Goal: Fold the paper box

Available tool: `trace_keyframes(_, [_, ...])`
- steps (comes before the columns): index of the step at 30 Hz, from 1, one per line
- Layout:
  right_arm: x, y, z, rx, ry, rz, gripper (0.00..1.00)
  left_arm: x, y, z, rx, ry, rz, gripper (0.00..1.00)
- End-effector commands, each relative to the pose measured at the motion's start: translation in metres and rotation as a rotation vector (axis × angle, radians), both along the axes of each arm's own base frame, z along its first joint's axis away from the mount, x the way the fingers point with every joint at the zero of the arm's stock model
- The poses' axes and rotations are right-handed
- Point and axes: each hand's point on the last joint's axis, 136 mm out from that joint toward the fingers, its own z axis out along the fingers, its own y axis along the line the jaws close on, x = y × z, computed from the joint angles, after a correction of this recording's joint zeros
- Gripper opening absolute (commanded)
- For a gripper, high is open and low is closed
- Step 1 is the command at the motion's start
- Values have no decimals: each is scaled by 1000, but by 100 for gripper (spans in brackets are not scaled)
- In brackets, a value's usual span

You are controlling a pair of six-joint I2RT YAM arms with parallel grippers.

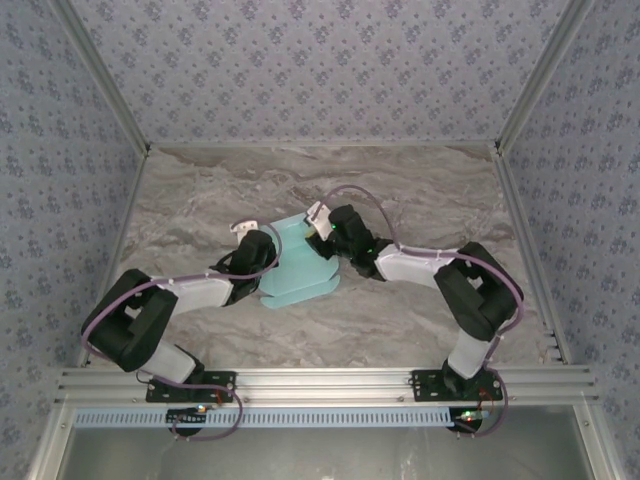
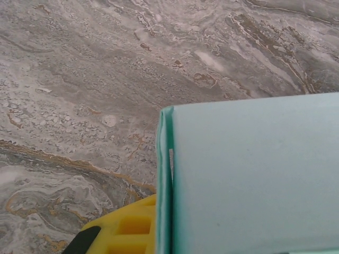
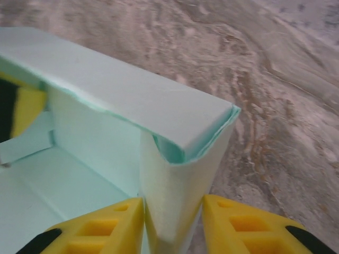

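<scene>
The paper box (image 1: 298,262) is pale light-blue card, partly folded, with raised walls, lying mid-table between both arms. My left gripper (image 1: 262,250) holds its left wall. In the left wrist view that wall (image 2: 249,180) stands edge-on, one yellow finger (image 2: 127,227) is pressed against its outer side, and the other finger is hidden behind the card. My right gripper (image 1: 325,235) is at the box's far right corner. In the right wrist view its two yellow fingers (image 3: 100,230) are closing on the doubled corner wall (image 3: 175,190), whose top flap (image 3: 132,95) is folded over.
The marbled grey tabletop (image 1: 420,190) runs back to patterned walls on three sides. An aluminium rail (image 1: 320,380) with both arm bases borders the near edge. Across the box's inside, the left gripper's yellow finger (image 3: 24,108) shows in the right wrist view.
</scene>
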Motion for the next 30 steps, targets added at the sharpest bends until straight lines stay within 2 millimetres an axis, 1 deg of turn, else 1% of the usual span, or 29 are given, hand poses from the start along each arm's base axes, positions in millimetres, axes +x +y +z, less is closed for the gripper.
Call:
trace_keyframes(1, [30,-12,16,20,-87,-269,35,5,-15,12,-50,-31,-33,0])
trace_keyframes(3, [37,-19,15,42,-87,-374,35,5,-16,12,-53,-32,-34,0])
trace_keyframes(5, [41,-24,14,55,-90,-429,34,5,-16,11,-54,-27,-36,0])
trace_keyframes(11, [50,-40,12,30,-123,-591,26,5,-17,10,-59,-25,-35,0])
trace_keyframes(13, [48,-57,11,-7,-152,-715,23,6,-17,9,-62,-23,-33,0])
trace_keyframes(14, [47,-67,8,-21,-159,-780,21,5,-17,9,-63,-22,-32,0])
trace_keyframes(15, [46,-71,6,-31,-168,-811,18,6,-17,9,-65,-23,-32,0])
trace_keyframes(18, [46,-73,2,-43,-177,-832,15,5,-18,8,-67,-20,-33,0])
trace_keyframes(21, [41,-66,6,-27,-177,-816,12,6,-18,9,-71,-21,-33,0])
trace_keyframes(22, [40,-64,7,-26,-179,-807,9,6,-18,9,-72,-21,-33,0])
trace_keyframes(24, [35,-59,12,-33,-194,-799,1,6,-18,9,-72,-21,-30,0])
trace_keyframes(25, [32,-57,14,-32,-201,-798,0,6,-18,10,-74,-22,-31,0])
trace_keyframes(27, [26,-55,14,-26,-191,-798,0,7,-18,11,-74,-24,-29,0])
trace_keyframes(29, [22,-58,14,-26,-184,-810,1,7,-18,12,-76,-27,-27,0])
trace_keyframes(30, [20,-60,13,-23,-182,-821,3,7,-18,11,-76,-26,-26,0])
